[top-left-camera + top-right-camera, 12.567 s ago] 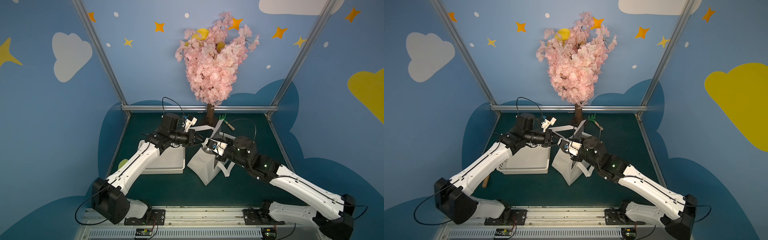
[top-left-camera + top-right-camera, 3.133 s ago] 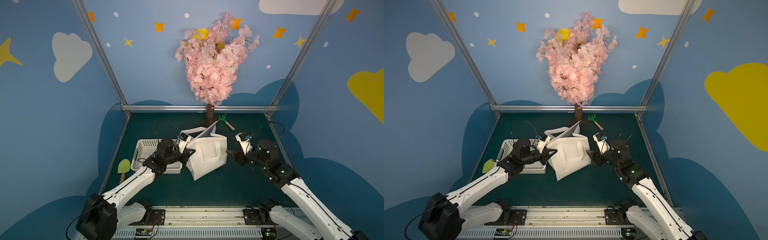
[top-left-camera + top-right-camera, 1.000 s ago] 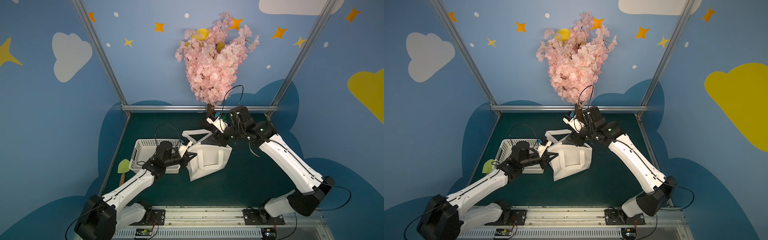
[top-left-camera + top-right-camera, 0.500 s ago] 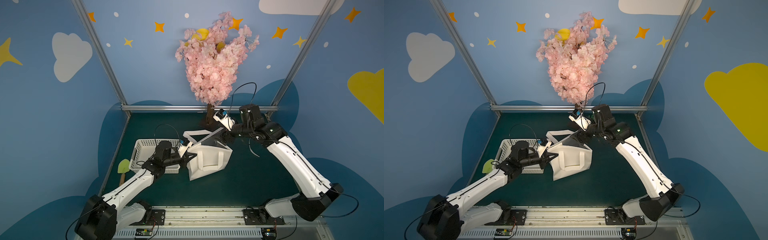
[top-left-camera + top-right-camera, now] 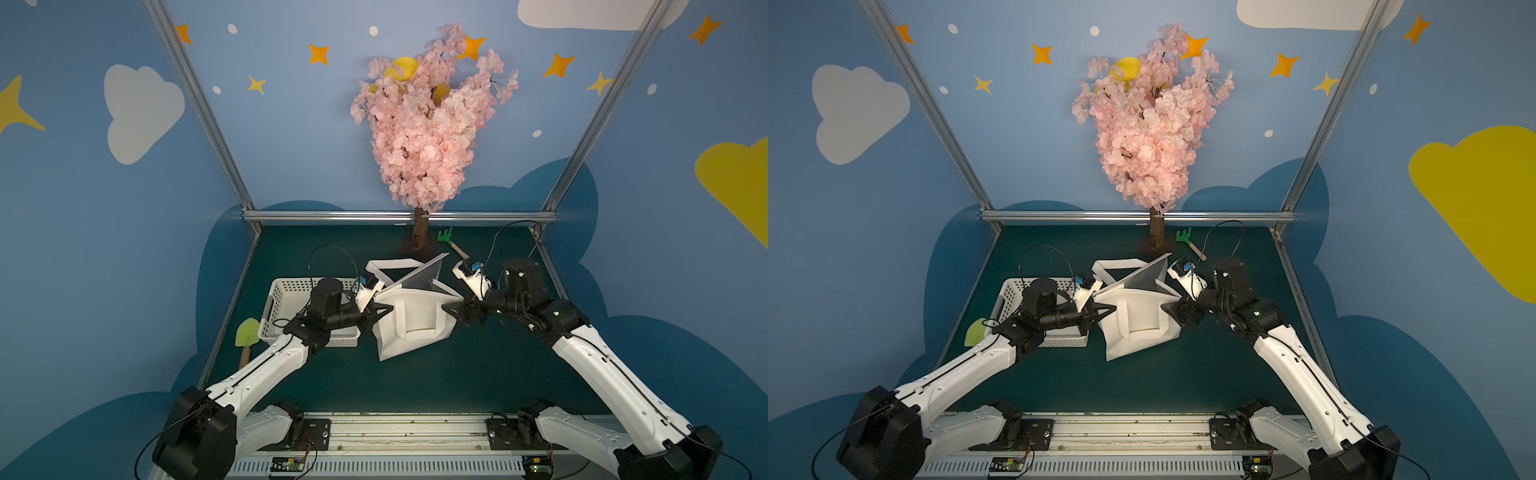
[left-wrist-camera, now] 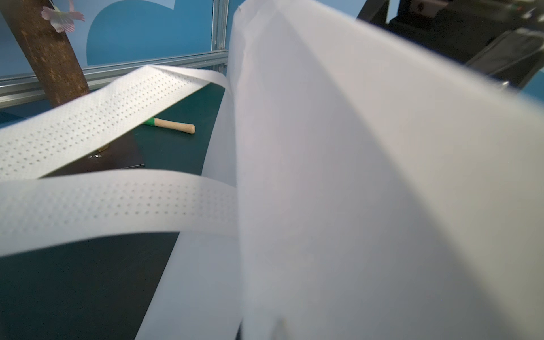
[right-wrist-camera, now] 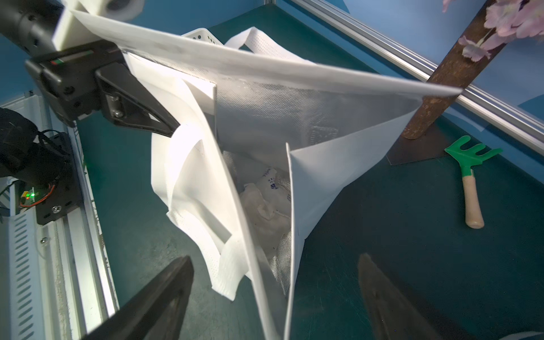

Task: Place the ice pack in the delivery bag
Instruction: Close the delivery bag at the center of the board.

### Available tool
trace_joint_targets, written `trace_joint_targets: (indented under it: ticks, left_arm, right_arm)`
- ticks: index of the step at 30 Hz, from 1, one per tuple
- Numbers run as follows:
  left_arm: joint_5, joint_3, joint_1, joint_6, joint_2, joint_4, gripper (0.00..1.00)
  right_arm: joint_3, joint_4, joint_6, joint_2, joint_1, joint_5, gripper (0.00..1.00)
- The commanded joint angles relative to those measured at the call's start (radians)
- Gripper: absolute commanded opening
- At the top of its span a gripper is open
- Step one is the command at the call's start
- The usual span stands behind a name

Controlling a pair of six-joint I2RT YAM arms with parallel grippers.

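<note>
The delivery bag (image 5: 411, 324) (image 5: 1142, 324) stands mid-table, its mouth held wide and its silver lining (image 7: 294, 117) showing. The ice pack (image 7: 266, 203), a crumpled white pouch with blue print, lies at the bottom inside the bag. My left gripper (image 5: 384, 309) (image 5: 1106, 311) is shut on the bag's left rim; in the left wrist view white fabric (image 6: 353, 176) hides the jaws. My right gripper (image 5: 451, 313) (image 5: 1169, 313) (image 7: 273, 259) hangs open at the bag's right side. The bag's near edge stands between its spread fingers without touching them.
A white perforated basket (image 5: 286, 299) (image 5: 1013, 291) sits left of the bag, under my left arm. A yellow-green shovel (image 5: 247, 332) lies by the left wall. The blossom tree's trunk (image 5: 419, 232) and a green rake (image 5: 446, 237) (image 7: 471, 164) stand behind the bag.
My right arm drew back from over the bag's mouth and came down to the bag's right side, jaws spreading wider. The left gripper kept its hold on the rim.
</note>
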Motion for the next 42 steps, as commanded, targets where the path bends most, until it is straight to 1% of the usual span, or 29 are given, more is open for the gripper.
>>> trace_joint_targets:
  ticks: [1,2,4,8,10,12,15,21,27,32,33,34,36,38,42]
  left_arm:
    - [0.082,0.034,0.010,0.006,-0.010,0.018,0.03]
    - [0.104,0.038,0.014,0.009,-0.008,0.009,0.03]
    - [0.140,0.044,0.016,0.009,-0.002,-0.010,0.03]
    - [0.179,0.061,0.017,0.021,0.003,-0.058,0.03]
    - [0.184,0.059,0.016,0.030,0.006,-0.069,0.03]
    - [0.197,0.073,0.018,0.044,0.015,-0.090,0.03]
    - [0.221,0.105,0.025,0.081,0.043,-0.147,0.03]
    - [0.267,0.135,0.056,0.141,0.086,-0.178,0.03]
    - [0.321,0.155,0.099,0.208,0.110,-0.229,0.03]
    - [0.345,0.165,0.126,0.255,0.121,-0.243,0.03]
    - [0.353,0.168,0.132,0.261,0.125,-0.246,0.03]
    - [0.354,0.177,0.134,0.269,0.128,-0.259,0.03]
    - [0.358,0.200,0.139,0.304,0.135,-0.301,0.03]
    - [0.365,0.218,0.147,0.335,0.141,-0.340,0.03]
    - [0.403,0.220,0.150,0.339,0.150,-0.340,0.03]
  right_arm:
    - [-0.083,0.194,-0.003,0.011,-0.051,-0.075,0.93]
    - [-0.101,0.230,-0.032,0.026,-0.071,-0.116,0.93]
    - [-0.131,0.306,-0.053,0.052,-0.094,-0.155,0.94]
    - [-0.156,0.457,-0.031,0.129,-0.159,-0.280,0.94]
    - [-0.134,0.459,-0.036,0.176,-0.174,-0.331,0.94]
    - [-0.099,0.441,-0.084,0.225,-0.175,-0.387,0.93]
    - [-0.075,0.498,-0.072,0.284,-0.183,-0.455,0.93]
    - [-0.027,0.557,-0.073,0.395,-0.196,-0.607,0.93]
    - [0.011,0.566,-0.101,0.470,-0.237,-0.776,0.93]
    - [0.060,0.668,-0.026,0.548,-0.236,-0.873,0.93]
    - [0.077,0.660,-0.029,0.567,-0.234,-0.896,0.98]
    - [0.092,0.656,-0.028,0.584,-0.234,-0.914,0.99]
    - [0.098,0.635,-0.044,0.584,-0.237,-0.928,0.99]
    - [0.087,0.625,-0.066,0.570,-0.241,-0.913,0.99]
    - [0.112,0.559,-0.091,0.561,-0.266,-0.908,0.99]
